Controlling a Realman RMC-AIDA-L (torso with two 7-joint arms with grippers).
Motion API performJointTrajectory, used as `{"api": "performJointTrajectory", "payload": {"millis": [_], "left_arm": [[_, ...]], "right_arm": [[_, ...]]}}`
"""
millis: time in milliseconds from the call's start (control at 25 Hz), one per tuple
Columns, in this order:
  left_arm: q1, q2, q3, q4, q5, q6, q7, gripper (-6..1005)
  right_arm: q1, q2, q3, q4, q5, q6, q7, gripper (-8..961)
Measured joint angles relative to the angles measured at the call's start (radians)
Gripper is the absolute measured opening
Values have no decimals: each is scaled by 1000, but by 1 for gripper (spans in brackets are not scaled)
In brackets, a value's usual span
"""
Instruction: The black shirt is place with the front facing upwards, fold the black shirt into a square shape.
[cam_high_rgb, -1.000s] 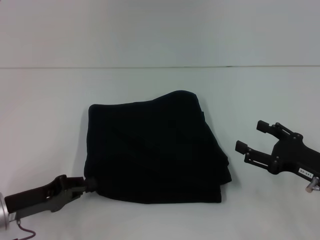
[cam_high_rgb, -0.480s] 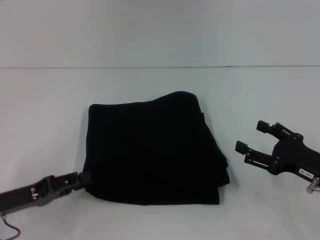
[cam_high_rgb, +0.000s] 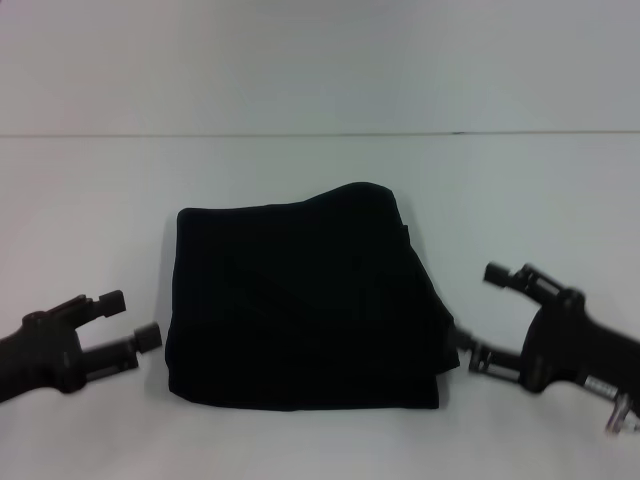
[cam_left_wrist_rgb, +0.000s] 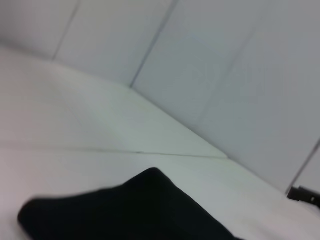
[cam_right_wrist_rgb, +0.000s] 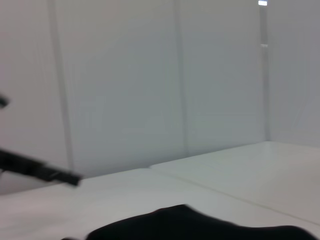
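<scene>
A white table (cam_high_rgb: 90, 220) and a pale wall (cam_high_rgb: 320, 60) are seen.

The table is shown as a plain, matte white surface that fills the whole head view and runs out of frame on both sides and at the near edge. It is marked by a thin dark line across the whole width, a seam in the tabletop. The wall is not seen in the head view. In the wrist views it is shown divided into broad flat panels by thin straight seams (cam_right_wrist_rgb: 180, 75), and a seam is also seen running across the tabletop (cam_left_wrist_rgb: 165, 155).
</scene>
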Motion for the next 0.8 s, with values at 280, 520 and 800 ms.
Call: {"api": "performJointTrajectory", "payload": {"millis": [280, 520, 800], "left_arm": [[65, -88, -35, 13, -10, -41, 397, 903], [73, -106, -58, -12, 9, -60, 440, 934], [79, -110, -54, -19, 25, -59, 441, 935]], "right_arm": [[-52, 2, -59, 91, -1, 6, -169, 946], [-67, 3, -34, 126, 8, 57, -213, 946], [-65, 4, 14, 127, 11, 68, -213, 946]]}}
